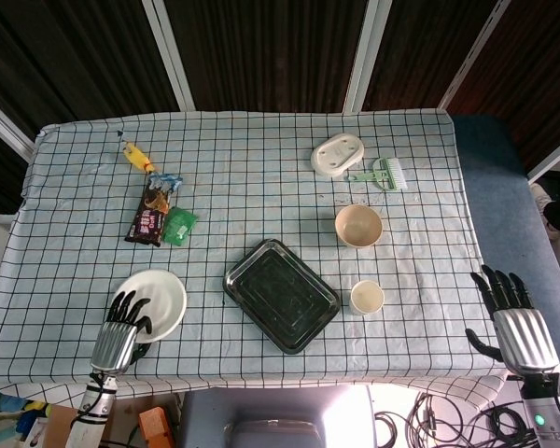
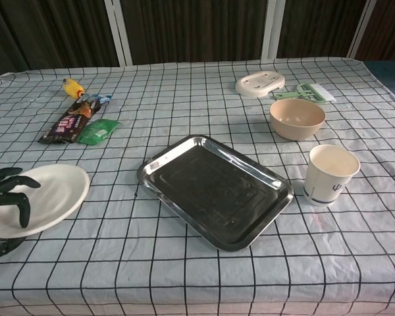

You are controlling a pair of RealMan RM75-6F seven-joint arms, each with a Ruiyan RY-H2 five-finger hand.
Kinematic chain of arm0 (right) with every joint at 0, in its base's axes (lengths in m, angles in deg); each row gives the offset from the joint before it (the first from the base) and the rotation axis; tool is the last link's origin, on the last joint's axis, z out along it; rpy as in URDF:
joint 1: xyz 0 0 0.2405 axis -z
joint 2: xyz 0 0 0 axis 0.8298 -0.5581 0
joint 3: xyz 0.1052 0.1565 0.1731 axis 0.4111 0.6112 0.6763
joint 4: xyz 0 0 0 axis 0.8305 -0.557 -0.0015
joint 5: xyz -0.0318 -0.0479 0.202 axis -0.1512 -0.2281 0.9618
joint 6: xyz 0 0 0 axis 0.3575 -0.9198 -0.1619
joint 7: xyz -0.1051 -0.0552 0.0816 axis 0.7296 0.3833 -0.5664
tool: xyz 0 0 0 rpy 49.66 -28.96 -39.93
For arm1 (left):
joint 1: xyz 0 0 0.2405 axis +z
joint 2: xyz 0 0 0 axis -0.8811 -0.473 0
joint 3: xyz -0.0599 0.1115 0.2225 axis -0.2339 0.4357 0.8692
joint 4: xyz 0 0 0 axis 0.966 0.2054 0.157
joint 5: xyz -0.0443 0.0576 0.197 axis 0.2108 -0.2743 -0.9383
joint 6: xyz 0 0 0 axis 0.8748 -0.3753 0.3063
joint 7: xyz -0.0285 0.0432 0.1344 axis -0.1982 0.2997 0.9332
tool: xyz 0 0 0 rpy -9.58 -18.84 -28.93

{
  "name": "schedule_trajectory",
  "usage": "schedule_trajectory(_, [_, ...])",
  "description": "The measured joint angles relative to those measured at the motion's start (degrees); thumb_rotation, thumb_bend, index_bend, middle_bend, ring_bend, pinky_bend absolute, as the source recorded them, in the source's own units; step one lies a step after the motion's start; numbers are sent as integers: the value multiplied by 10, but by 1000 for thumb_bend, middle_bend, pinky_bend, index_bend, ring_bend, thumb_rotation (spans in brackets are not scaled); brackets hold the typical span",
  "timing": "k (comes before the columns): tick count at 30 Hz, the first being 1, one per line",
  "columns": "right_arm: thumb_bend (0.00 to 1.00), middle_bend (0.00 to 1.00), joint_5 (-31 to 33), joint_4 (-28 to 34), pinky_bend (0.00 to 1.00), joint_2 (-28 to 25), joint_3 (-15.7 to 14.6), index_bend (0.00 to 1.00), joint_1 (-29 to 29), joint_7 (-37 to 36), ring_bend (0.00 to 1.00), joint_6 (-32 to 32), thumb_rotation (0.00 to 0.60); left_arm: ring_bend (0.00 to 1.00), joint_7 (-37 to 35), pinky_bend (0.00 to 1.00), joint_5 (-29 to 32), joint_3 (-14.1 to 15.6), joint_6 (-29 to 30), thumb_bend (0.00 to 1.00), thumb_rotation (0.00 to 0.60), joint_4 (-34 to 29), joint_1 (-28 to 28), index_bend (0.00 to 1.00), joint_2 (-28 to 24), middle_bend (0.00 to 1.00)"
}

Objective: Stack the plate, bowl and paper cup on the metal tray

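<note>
The white plate (image 1: 155, 301) (image 2: 49, 195) lies slightly tilted at the near left of the checked table. My left hand (image 1: 119, 336) (image 2: 5, 197) is at its near-left rim, with its dark fingers curled over the rim and its thumb under the edge; the plate's near rim is just lifted. The metal tray (image 1: 282, 295) (image 2: 214, 189) sits bare in the middle. The beige bowl (image 1: 358, 225) (image 2: 297, 118) and the paper cup (image 1: 367, 297) (image 2: 330, 174) stand upright to its right. My right hand (image 1: 511, 322) hangs open off the table's right edge, only in the head view.
A chocolate bar (image 1: 149, 217), a green packet (image 1: 179, 226) and a yellow item (image 1: 135, 156) lie at the far left. A white oval dish (image 1: 338, 155) and a green brush (image 1: 385, 174) lie beyond the bowl. The table's front edge runs just behind my left hand.
</note>
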Motion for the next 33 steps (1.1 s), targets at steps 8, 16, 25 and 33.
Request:
schedule_trajectory(8, [189,0,1,1,0,-1,-1,0,0,2,0,1,600,96,-16,81,2,-18,35,491,600,50,-11,732,27,286])
schedule_trajectory(16, [189,0,4,2,0,0,1,0,-1,4,0,2,600,106,-42,76,-8,-19,69,492,600,38,-18,732,22,305])
schedule_trajectory(25, [188,0,5,2,0,-3,5,0,4,-8,0,-10,600,112,-5,76,-47,-14,78,488,600,-77,-59,731,-5,311])
schedule_trajectory(33, [189,0,16,2,0,-12,14,0,5,-37,0,-14,600,116,62,75,-67,-23,4,501,600,-175,-133,731,-21,314])
